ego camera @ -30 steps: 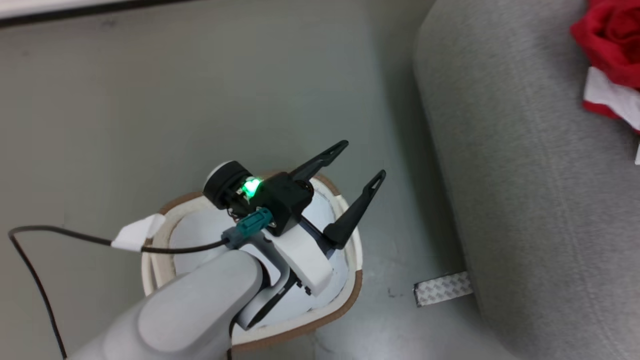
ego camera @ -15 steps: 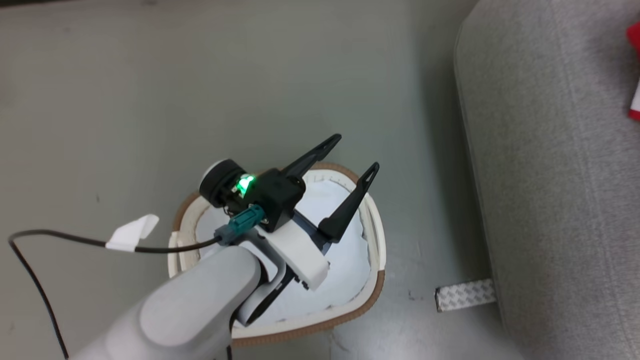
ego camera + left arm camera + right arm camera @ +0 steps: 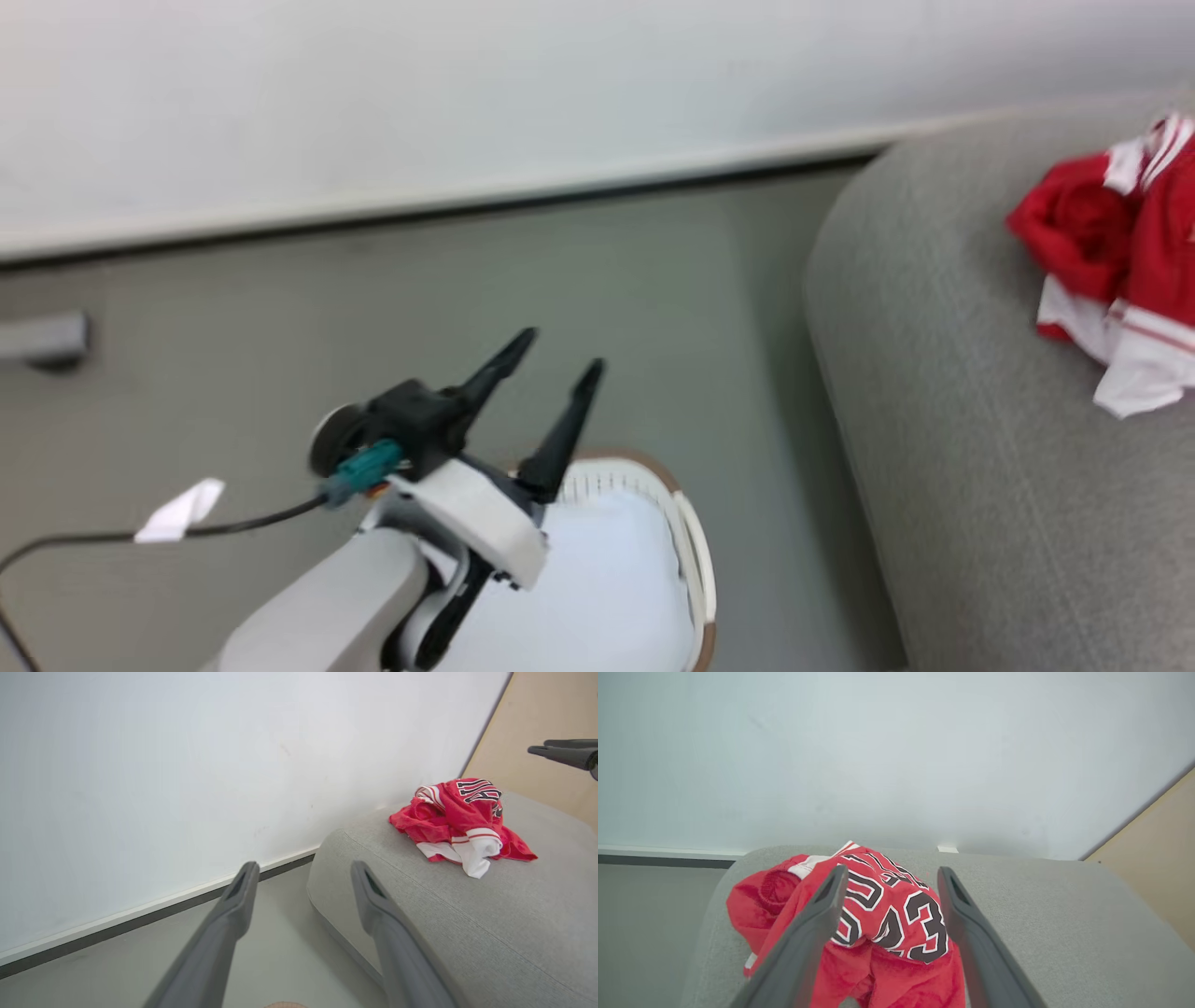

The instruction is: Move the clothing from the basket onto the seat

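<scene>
Left gripper [image 3: 560,353], on its pale forearm, has its two long dark fingers spread well apart with nothing between them. In the head view it hangs over the far edge of the cream-white laundry basket [image 3: 698,560], which has a brown band around its rim and stands on the grey floor [image 3: 280,308] near the seat [image 3: 980,467]. A dark cable [image 3: 252,518] with a white tag [image 3: 182,509] runs from the wrist.

The clothing [image 3: 1111,252] lies on top of the large grey woven seat, well apart from the basket, as one crumpled red heap with white trim bands. From the left wrist view, the heap [image 3: 462,821] sits near the seat's back edge by a white wall [image 3: 187,765].

The right gripper [image 3: 892,871] hovers over the heap, fingers wide apart and gripping nothing. Between them shows the red jersey [image 3: 896,914], its black-and-white lettering and number 23 facing up. In the left wrist view this gripper [image 3: 537,746] appears at the upper right, raised clear of the clothing.
</scene>
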Controlling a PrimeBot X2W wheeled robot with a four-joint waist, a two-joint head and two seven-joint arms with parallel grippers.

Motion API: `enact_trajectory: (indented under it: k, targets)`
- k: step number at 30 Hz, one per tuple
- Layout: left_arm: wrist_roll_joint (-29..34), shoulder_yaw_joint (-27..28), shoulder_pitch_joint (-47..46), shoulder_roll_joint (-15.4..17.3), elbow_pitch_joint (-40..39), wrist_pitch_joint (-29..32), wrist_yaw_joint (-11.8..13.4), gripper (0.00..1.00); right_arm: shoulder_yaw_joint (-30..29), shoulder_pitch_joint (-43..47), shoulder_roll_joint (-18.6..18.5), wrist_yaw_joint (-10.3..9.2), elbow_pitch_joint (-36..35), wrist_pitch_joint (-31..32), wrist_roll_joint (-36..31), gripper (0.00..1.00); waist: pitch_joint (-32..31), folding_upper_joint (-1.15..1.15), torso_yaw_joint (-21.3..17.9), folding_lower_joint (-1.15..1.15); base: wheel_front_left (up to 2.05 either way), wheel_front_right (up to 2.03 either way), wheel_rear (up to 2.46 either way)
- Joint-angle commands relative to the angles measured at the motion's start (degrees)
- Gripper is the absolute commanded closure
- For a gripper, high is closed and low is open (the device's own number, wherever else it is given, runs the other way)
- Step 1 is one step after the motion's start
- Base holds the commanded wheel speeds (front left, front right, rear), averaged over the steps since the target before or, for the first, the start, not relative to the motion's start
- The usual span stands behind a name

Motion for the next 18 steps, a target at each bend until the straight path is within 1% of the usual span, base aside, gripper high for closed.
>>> enact_trajectory:
  k: [1,4,8,9,11,14,16,18]
  targets:
    - [-1.09,1.28,2.51,0.9,-0.28,-0.29,0.45,0.0,0.64,2.26,-0.05,-0.14,-2.55,-0.77,2.0,0.0,-8.54,0.0,1.48,0.01,0.0,0.0,0.0]
    - [-2.31,3.76,5.42,1.67,-1.19,-0.39,0.72,0.0,1.15,4.98,1.32,-0.13,-7.88,-0.9,6.52,0.0,-12.21,0.0,2.47,0.01,0.0,0.0,0.0]
    - [-3.16,8.06,9.58,2.86,-2.62,-0.44,2.34,0.0,0.27,9.18,2.08,-0.14,-15.63,-2.06,10.64,0.0,-15.48,0.0,3.86,0.01,0.0,0.0,0.0]
    - [-3.16,8.06,9.58,2.86,-2.62,-0.44,2.34,0.0,0.27,9.18,2.08,-0.14,-15.63,-2.06,10.64,0.0,-15.48,0.0,3.86,0.01,0.0,0.0,0.0]
    - [-3.2,11.11,11.94,3.27,-3.52,-0.45,3.27,0.0,-1.51,11.5,3.61,-0.13,-18.82,-3.85,11.23,0.0,-16.05,0.0,4.32,0.01,0.0,0.0,0.0]
    - [-1.47,15.44,15.59,3.76,-4.65,-0.42,4.49,0.0,-3.44,16.05,7.25,-0.12,-22.69,-6.38,11.43,0.0,-16.53,0.0,4.92,0.01,0.0,0.0,0.0]
    - [-0.2,18.59,17.92,3.13,-5.37,-0.44,5.14,0.0,-4.57,19.12,9.44,-0.13,-24.89,-8.21,10.06,0.0,-16.71,0.0,5.34,0.01,0.0,0.0,0.0]
    - [1.04,21.49,20.6,2.3,-5.78,-0.43,4.88,0.0,-5.4,22.65,11.8,-0.13,-26.74,-10.09,7.82,0.0,-16.82,0.0,5.69,0.01,0.0,0.0,0.0]
